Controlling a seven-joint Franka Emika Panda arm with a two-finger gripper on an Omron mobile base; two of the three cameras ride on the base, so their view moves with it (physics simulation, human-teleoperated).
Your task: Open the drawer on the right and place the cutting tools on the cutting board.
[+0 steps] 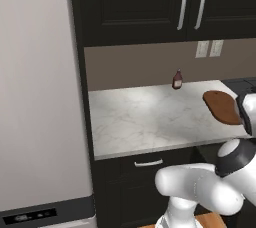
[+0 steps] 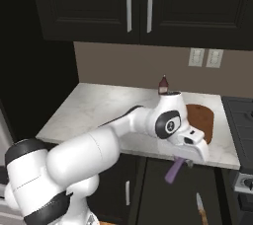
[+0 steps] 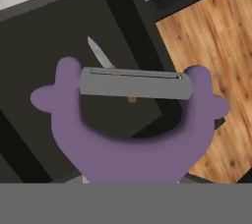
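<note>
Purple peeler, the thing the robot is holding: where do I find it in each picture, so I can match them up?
Right base view: the purple peeler hangs from the gripper, below the counter's front edge, lower right of centre.
Hand view: it spans the middle of the picture, grey blade on top, over the open drawer.
Shared landmark: the white marble counter, at the hand view's top left corner.

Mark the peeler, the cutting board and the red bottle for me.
peeler [image 3: 133, 154]: hand view, on the purple yoke below the blade.
cutting board [image 2: 201, 119]: right base view, on its bare top right of the arm.
red bottle [image 1: 177, 80]: left base view, on its body.
</note>
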